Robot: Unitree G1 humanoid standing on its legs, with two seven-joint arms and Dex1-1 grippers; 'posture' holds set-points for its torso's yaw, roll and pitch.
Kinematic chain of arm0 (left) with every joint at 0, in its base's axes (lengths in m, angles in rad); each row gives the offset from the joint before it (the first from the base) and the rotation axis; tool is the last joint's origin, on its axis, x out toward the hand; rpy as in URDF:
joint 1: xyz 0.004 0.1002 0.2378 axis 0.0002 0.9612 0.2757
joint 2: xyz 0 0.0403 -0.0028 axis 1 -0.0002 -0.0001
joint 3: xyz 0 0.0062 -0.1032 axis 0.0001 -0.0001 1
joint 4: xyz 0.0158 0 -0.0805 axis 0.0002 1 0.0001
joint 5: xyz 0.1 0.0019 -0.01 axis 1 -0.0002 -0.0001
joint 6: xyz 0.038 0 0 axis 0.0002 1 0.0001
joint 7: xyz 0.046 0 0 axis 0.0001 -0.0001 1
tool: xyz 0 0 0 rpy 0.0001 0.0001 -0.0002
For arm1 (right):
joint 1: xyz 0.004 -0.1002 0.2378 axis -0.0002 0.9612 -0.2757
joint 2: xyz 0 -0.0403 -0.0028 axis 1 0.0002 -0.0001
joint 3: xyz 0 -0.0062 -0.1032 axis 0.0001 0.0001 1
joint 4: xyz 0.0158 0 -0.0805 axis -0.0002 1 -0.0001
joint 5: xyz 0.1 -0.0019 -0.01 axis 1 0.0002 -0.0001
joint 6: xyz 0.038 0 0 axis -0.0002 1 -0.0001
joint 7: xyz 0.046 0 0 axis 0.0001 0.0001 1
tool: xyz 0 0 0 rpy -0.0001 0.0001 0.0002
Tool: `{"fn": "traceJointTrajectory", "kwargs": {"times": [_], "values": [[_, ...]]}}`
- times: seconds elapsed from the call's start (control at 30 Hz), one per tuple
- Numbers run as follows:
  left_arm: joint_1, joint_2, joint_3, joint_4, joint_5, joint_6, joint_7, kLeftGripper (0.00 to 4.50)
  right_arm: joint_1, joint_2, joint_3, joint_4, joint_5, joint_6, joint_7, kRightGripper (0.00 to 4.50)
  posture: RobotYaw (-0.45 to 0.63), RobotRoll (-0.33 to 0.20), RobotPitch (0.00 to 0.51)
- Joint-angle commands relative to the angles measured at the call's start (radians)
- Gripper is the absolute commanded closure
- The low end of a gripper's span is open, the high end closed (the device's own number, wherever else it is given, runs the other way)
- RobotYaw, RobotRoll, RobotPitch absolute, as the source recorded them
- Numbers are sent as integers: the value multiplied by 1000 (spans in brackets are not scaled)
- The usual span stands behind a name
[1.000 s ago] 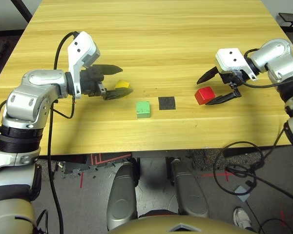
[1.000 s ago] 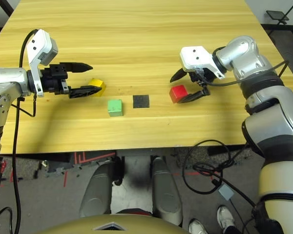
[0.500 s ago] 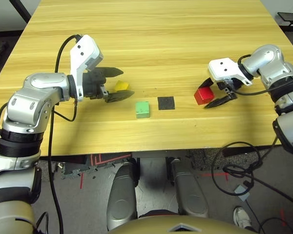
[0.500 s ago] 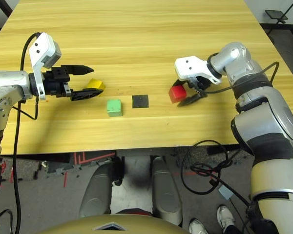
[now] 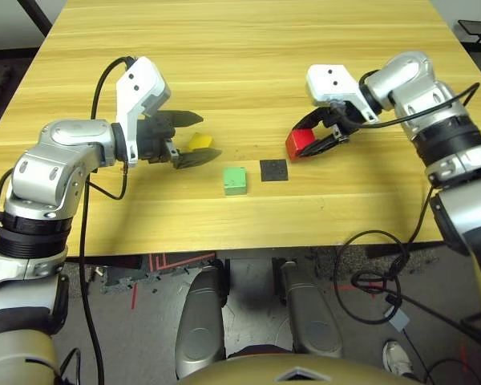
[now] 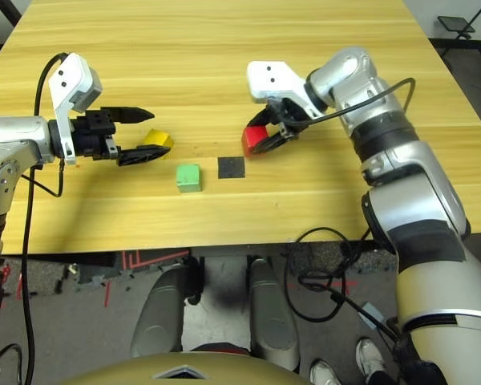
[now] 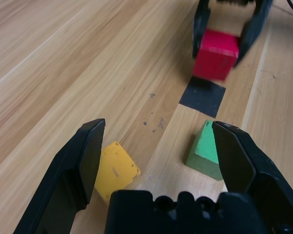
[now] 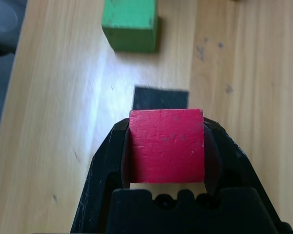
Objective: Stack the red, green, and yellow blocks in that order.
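over wooden table (image 5: 248, 48), right gripper (image 5: 314, 140) clamps red block (image 5: 299, 143); left gripper (image 5: 194, 139) gapes.

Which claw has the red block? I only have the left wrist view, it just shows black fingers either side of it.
Observer: The right claw, shut on the red block.
Operator: Is it over the black patch yet?
Observer: Not quite. In the head view it sits just beside the black patch, on the side away from the green block.
Operator: And my own arm?
Observer: The left claw is open above the yellow block, which sits on the table.
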Motion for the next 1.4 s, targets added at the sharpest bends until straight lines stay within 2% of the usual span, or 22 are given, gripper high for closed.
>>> {"fn": "traceJointTrajectory", "kwargs": {"times": [0.03,0.4,1.03,1.07,1.17,1.23,1.3,1.4], "values": [[11,-6,-12,-10,6,6,10,0,4,23,10,-81,-34,94,-39,2450,316,-67,242],[73,8,28,-50,-8,14,45,0,12,67,20,-78,-80,118,-69,2450,363,-68,256],[68,3,34,-48,-10,11,55,0,107,60,15,-125,-89,108,-70,2450,360,-59,272],[67,3,34,-48,-11,11,55,0,109,60,15,-124,-89,107,-70,2306,360,-59,272],[59,9,30,-55,-14,14,43,0,119,64,-1,-125,-70,98,-66,1473,351,-55,268],[44,26,25,-57,-19,23,22,0,122,64,-25,-132,-44,97,-58,814,344,-52,265],[23,57,10,-48,-10,20,-14,0,115,71,-82,-121,30,83,-26,106,339,-51,263],[-7,87,4,-3,11,-11,-49,0,82,70,-176,-73,131,82,15,45,330,-48,258]]}}
